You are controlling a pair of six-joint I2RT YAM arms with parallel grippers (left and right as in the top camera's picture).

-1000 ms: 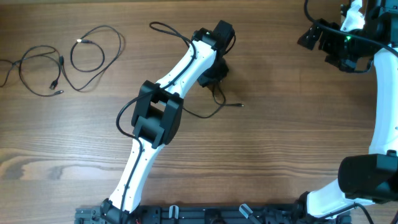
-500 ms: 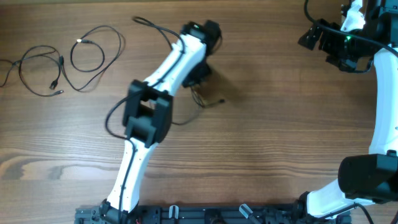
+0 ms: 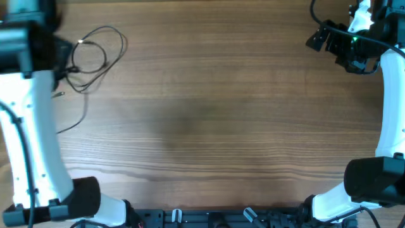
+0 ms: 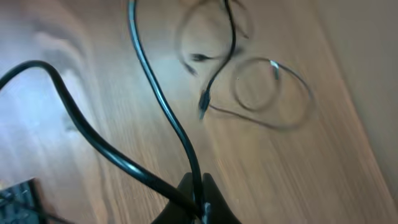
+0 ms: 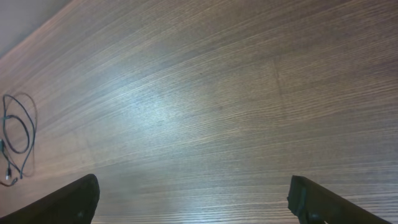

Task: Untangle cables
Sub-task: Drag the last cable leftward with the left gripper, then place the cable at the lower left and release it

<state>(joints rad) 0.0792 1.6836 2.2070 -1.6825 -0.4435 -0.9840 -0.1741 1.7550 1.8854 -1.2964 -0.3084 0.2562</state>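
Thin black cables (image 3: 95, 57) lie in loose loops at the far left of the wooden table; they also show in the left wrist view (image 4: 270, 93) with a small plug (image 4: 202, 99), and in the right wrist view (image 5: 15, 137). My left gripper (image 4: 200, 186) is shut on one thin black cable (image 4: 158, 93) that rises from its jaws. In the overhead view the left gripper (image 3: 60, 50) sits at the left edge beside the loops, and a strand (image 3: 79, 120) trails down from it. My right gripper (image 5: 196, 205) is open and empty at the far right (image 3: 316, 39).
The white left arm (image 3: 35, 126) runs up the table's left edge. The right arm (image 3: 392, 95) stands along the right edge. A thicker black cable (image 4: 74, 124) crosses the left wrist view. Bare wood fills the right wrist view.
My left arm has swung from the table's upper middle to the far left, pulling its cable along to the other loops. The right arm has not moved.
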